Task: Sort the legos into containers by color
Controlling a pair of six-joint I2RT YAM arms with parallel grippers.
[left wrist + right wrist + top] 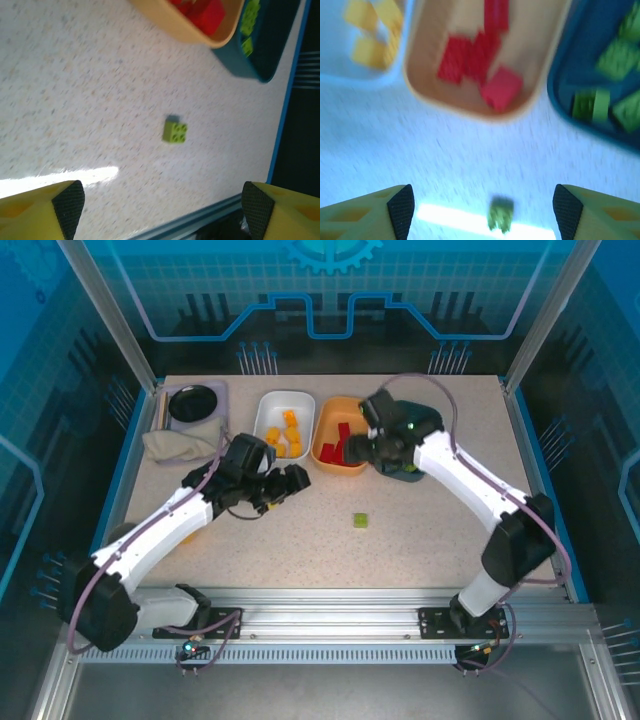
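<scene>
A speckled beige table (420,550) is carrying everything. The left gripper (162,205) is hovering above bare tabletop with its jaws standing wide apart and empty; the right gripper (483,206) is hanging near the bins, jaws likewise spread, holding nothing. A white shallow plastic bin (285,395) is holding orange-yellow bricks (285,435), an orange shallow plastic bin (335,468) beside it red bricks (340,448), and a dark teal plastic bin (250,70) light green bricks (250,15). One small light green square brick (174,132) is lying alone on the table, studs up, apart from the bins.

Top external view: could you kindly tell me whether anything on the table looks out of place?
One light green brick lies alone on the bare table, outside the dark teal bin where the other green bricks sit. Nothing else stands out.
</scene>
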